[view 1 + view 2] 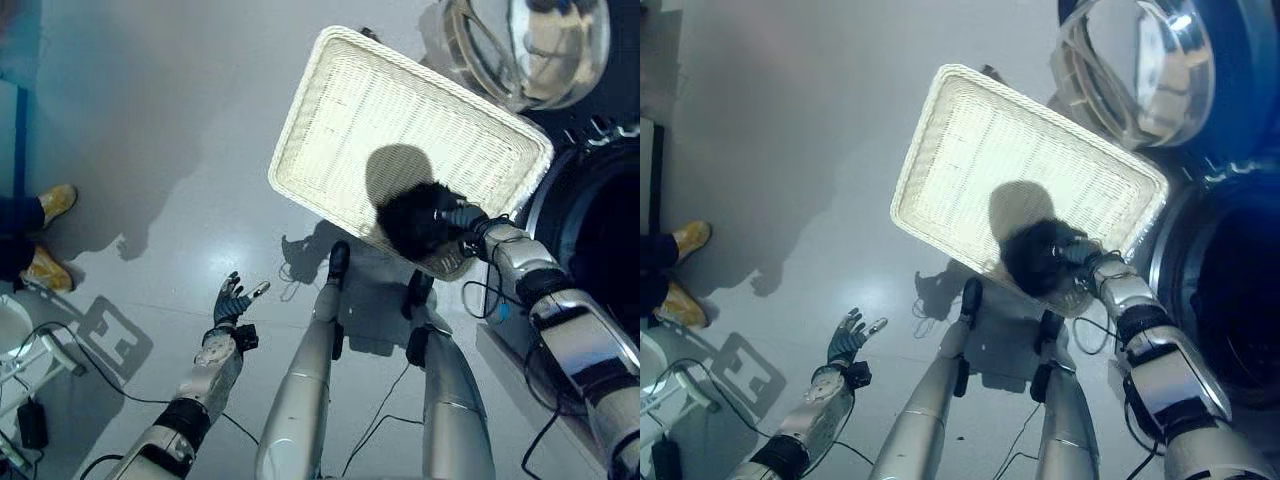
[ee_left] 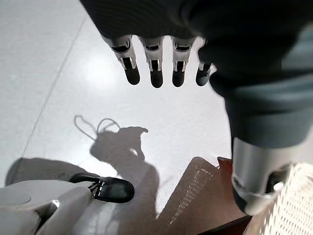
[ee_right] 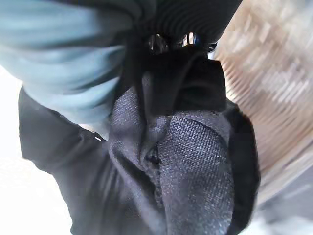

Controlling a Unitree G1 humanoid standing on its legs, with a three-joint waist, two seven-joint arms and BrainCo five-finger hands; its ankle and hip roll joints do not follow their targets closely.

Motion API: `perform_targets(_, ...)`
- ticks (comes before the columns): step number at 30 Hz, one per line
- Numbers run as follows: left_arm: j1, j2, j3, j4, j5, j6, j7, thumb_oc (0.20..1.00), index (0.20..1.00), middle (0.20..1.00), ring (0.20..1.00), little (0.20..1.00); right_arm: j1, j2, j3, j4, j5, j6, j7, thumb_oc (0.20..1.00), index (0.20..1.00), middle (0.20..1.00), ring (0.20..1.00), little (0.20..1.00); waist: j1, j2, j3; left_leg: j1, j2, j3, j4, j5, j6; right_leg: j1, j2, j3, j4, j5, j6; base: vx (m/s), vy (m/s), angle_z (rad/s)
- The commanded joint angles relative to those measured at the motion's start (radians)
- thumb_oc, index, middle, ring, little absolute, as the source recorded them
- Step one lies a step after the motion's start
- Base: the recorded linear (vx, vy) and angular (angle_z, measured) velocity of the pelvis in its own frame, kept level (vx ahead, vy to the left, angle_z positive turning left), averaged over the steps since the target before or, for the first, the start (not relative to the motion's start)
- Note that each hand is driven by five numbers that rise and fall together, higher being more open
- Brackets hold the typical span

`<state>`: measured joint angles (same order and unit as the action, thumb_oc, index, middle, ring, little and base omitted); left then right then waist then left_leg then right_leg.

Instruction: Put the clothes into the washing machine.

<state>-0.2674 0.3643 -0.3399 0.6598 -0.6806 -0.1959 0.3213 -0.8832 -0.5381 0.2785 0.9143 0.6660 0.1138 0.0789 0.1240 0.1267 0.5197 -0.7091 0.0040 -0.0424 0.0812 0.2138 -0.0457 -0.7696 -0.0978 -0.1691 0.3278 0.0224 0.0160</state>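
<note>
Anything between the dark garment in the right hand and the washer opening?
Yes, the basket's right rim and the robot's right hand and forearm. The right hand grips the dark garment over the near edge of the white wicker basket. The washing machine's dark drum opening lies just to its right, with the door swung open beyond the basket.

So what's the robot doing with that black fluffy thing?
It is doing the laundry. Its right hand is curled round a dark piece of clothing, holding it at the near edge of a white wicker basket. The washing machine stands just to the robot's right with its round door swung open. The left hand hangs open over the floor, holding nothing. A person's yellow shoes show off to the left.
</note>
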Motion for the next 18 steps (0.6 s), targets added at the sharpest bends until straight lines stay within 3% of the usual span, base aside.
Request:
perform_targets(1, 0.039, -0.032, -0.001, 0.029, 0.027, -0.067, 0.014, 1.0, 1.0, 1.0, 1.0, 1.0, 0.011, -0.007, -0.042, -0.072, 0.298, -0.113, -0.009, 0.2, 0.2, 0.2, 0.2, 0.2, -0.019, -0.001, 0.0, 0.016, -0.079, 0.064, 0.018, -0.098, 0.027, 0.017, 0.042, -0.038, -0.086, 0.042, 0.058, -0.02, 0.093, -0.29)
perform_targets(7, 0.031, -0.083, 0.006, 0.097, 0.025, -0.114, 0.017, 1.0, 1.0, 1.0, 1.0, 1.0, 0.125, 0.076, -0.154, -0.201, 0.679, -0.204, 0.063, 0.2, 0.2, 0.2, 0.2, 0.2, -0.078, 0.009, 0.0, 0.028, -0.083, 0.101, 0.032, -0.118, 0.03, 0.009, 0.051, 0.011, -0.095, 0.047, 0.058, -0.01, 0.058, -0.24)
perform_targets(14, 0.033, -0.088, 0.005, 0.12, 0.02, -0.143, 0.026, 1.0, 1.0, 1.0, 1.0, 1.0, 0.22, 0.132, -0.225, -0.284, 0.965, -0.297, 0.159, 0.2, 0.2, 0.2, 0.2, 0.2, -0.126, 0.007, 0.0, 0.046, -0.081, 0.138, 0.05, -0.141, 0.029, 0.024, 0.051, 0.042, -0.123, 0.056, 0.058, -0.02, 0.01, -0.24)
perform_targets(18, 0.034, -0.089, 0.003, 0.123, 0.015, -0.152, 0.033, 1.0, 1.0, 1.0, 1.0, 1.0, 0.266, 0.151, -0.266, -0.305, 1.057, -0.354, 0.16, 0.2, 0.2, 0.2, 0.2, 0.2, -0.149, 0.011, 0.0, 0.06, -0.079, 0.156, 0.052, -0.147, 0.028, 0.033, 0.054, 0.058, -0.127, 0.056, 0.058, -0.01, 0.012, -0.27)
